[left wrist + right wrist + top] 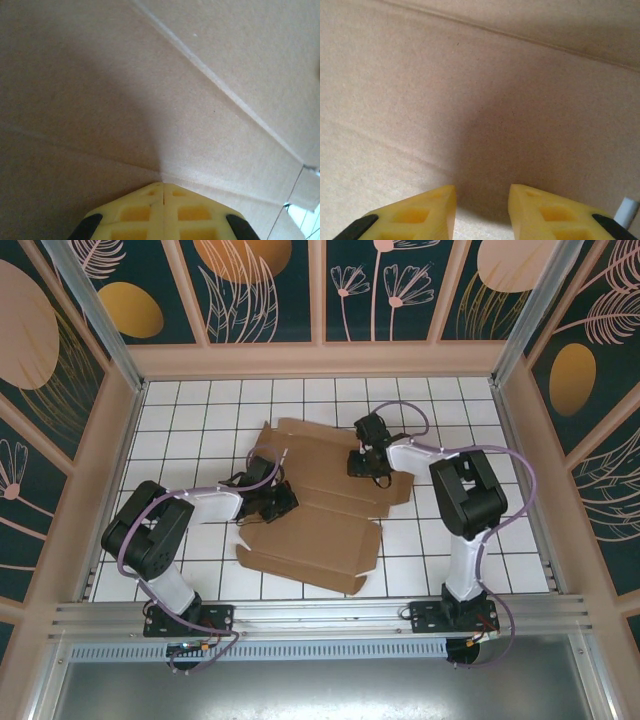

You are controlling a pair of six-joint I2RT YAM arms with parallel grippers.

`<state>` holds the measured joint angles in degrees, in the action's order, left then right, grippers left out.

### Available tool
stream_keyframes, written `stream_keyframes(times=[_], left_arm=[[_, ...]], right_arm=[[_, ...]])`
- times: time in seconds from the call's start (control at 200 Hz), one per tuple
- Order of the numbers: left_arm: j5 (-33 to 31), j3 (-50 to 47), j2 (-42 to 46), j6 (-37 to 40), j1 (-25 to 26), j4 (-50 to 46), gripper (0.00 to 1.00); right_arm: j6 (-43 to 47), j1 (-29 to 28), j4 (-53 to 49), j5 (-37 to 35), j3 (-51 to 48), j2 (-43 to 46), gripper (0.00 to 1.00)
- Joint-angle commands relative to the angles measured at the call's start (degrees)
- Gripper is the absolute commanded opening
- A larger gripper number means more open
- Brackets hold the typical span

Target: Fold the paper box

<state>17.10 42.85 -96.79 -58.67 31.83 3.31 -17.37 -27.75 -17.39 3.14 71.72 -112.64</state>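
Creasing the paper box (312,538) mid-frame | left pincer (163,187) was together, tip at a crease (220,82) | right pincer (482,199) stood apart, empty | fold likely needed that crease pinned firmly.

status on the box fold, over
Left gripper shut, tips against the paper box. Right gripper open, empty, close over it. Box lies open, not yet folded up, on the tiled table. Nothing seen in the way.

Right claw (481,190) close against the paper box (470,90)
Its 2 yellow fingers (437,212) stand apart, with bare brown cardboard showing in the gap. Well beyond the claw, 1 crease (520,37) runs across the board. To the right of the claw, a small white object (627,210) pokes in.
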Motion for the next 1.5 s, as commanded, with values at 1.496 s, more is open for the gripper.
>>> stream_keyframes(times=[1.496], left_arm=[[-0.65,74.07,-46.94,7.08,-6.61,-22.35,0.0]], right_arm=[[4.07,17.27,3.01,19.19,17.52,-6.97,0.6]])
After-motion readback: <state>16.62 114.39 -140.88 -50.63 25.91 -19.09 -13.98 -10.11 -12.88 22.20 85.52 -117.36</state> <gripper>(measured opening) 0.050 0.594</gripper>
